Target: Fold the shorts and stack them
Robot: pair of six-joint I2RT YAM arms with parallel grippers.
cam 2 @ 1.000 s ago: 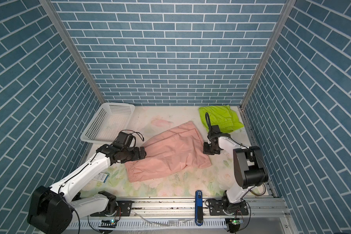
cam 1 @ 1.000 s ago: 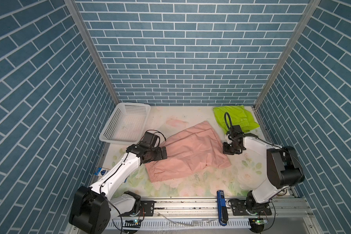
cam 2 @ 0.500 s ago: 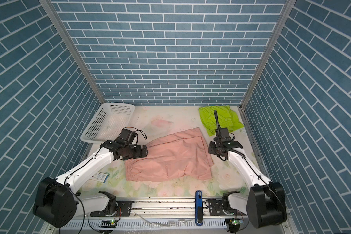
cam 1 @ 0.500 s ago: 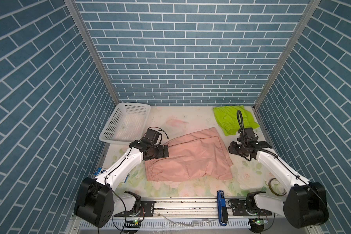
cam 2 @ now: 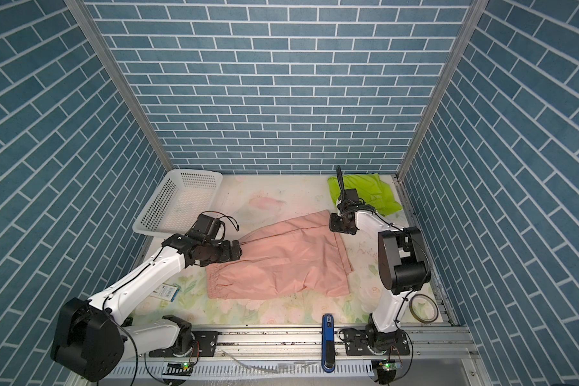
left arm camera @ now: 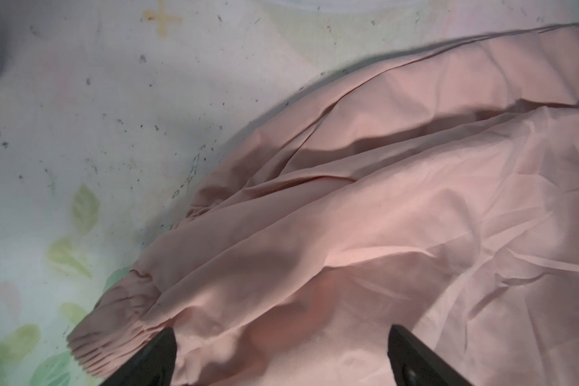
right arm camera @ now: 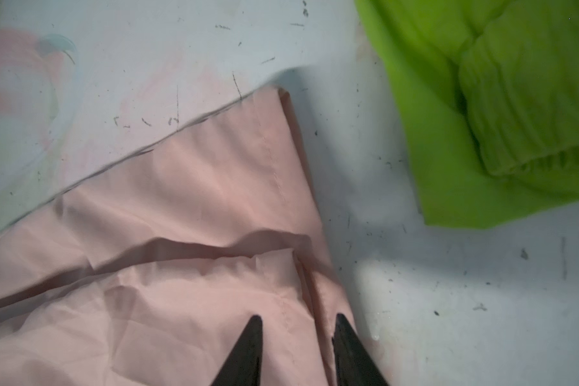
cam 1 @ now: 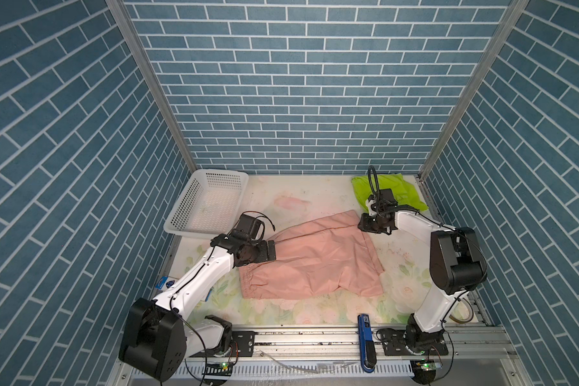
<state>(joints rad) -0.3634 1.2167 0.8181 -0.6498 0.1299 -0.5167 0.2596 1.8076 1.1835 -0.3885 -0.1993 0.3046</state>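
Blue brick-patterned walls (cam 1: 298, 100) enclose a floral-printed bench (cam 1: 315, 197). The salmon-pink shorts (cam 1: 308, 264) lie spread across its middle, with the gathered waistband (left arm camera: 114, 320) toward my left arm and the leg hems (right arm camera: 271, 160) toward my right. The lime-green shorts (cam 1: 405, 192) sit bunched in the far right corner, well apart from the white perforated basket (cam 1: 221, 172) at far left.

My left fingers (left arm camera: 154, 361) are spread wide over the pink cloth beside the waistband, holding nothing. My right fingers (right arm camera: 248, 347) are parted narrowly over a hem, with nothing visibly pinched between them.

I judge the fabric thin, light, limp and slightly slippery. The elastic waistband and stitched hems look the surest places to pinch.

My right arm covers part of the green pair, and no logo shows. I cannot tell whether my fingertips touch the cloth.
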